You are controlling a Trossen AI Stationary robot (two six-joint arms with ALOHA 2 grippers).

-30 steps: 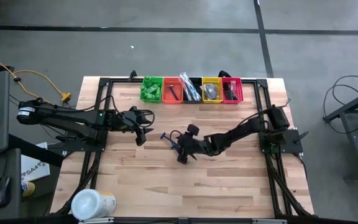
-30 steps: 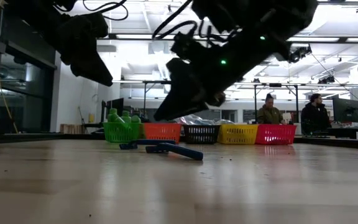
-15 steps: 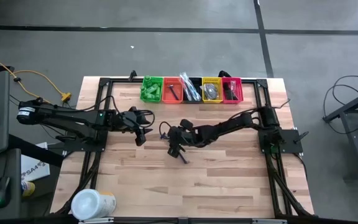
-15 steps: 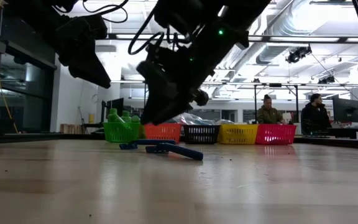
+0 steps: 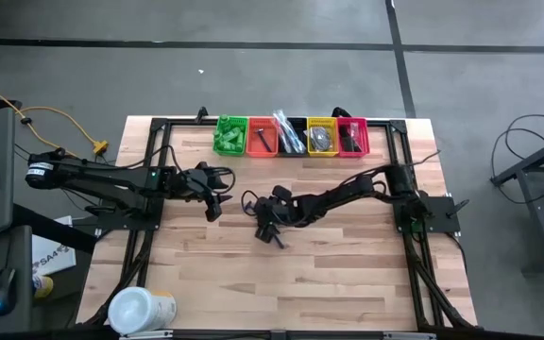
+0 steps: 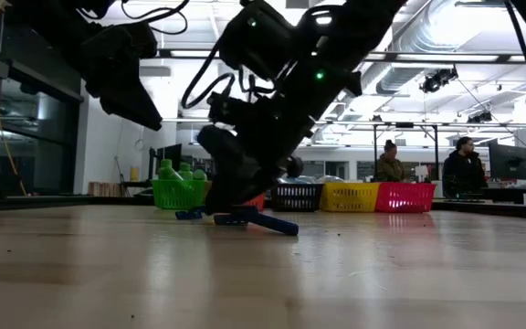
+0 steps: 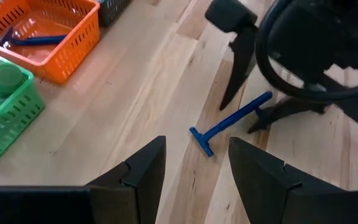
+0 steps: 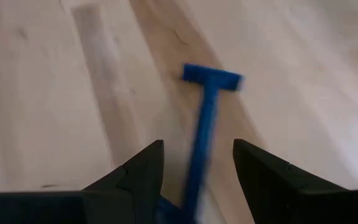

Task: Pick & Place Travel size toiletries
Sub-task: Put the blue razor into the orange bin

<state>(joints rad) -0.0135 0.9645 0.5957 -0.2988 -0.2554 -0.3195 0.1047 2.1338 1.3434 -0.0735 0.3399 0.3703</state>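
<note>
Lowered since half a second ago: right end effector [image 8: 191, 180], fingers open astride blue razor [image 8: 202, 134] on bench [image 5: 348, 274]. Left end effector [image 7: 191, 165] open, hovering nearby.

I see two blue razors [image 7: 230, 122] lying flat on the wooden table [image 5: 348, 274], well in front of the orange bin [image 7: 55, 43], which holds another blue razor [image 7: 33, 40].

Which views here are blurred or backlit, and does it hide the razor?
Right wrist view: motion blur softens the blue razor, its shape still readable between the open right tool. Low view: bright ceiling lights silhouette both arms. Left wrist view: sharp, razor plain.
</note>
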